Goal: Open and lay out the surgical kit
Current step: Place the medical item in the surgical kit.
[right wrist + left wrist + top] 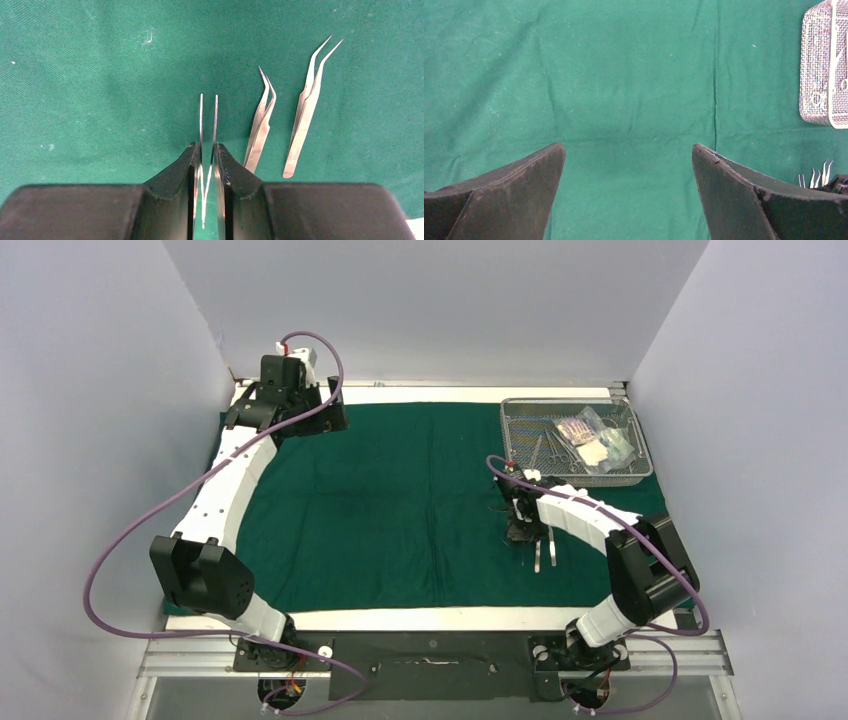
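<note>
Right claw (208,148) pinches straight tweezers (201,120) over creased green drape (400,500) between pale walls (440,310).

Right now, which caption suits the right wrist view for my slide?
Right gripper pinches straight tweezers; two curved tweezers lie beside them on the green cloth.
</note>
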Action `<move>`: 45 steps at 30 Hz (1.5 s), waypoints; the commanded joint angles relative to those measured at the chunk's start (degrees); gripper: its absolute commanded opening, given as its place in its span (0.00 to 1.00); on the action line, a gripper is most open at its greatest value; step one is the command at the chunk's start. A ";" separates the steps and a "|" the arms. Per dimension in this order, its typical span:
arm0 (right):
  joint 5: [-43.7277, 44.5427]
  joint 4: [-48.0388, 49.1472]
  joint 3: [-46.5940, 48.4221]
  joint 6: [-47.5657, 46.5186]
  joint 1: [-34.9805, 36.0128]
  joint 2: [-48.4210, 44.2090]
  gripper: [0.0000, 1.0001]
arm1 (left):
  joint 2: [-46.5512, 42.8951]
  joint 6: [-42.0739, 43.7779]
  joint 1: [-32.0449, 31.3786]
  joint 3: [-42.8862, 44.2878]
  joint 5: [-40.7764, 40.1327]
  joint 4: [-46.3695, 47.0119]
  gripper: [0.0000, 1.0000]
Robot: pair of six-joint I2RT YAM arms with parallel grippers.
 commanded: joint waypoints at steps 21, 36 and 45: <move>-5.73 5.28 4.22 1.93 5.32 -1.90 0.05 | -1.82 0.84 0.20 0.31 -0.66 1.62 0.96; -34.91 31.10 4.30 4.45 7.67 5.50 0.05 | -2.73 -0.03 0.23 -1.45 1.55 1.57 0.96; -39.17 35.87 2.86 5.51 7.67 5.88 0.05 | -2.87 -0.35 0.20 -2.60 2.28 1.65 0.96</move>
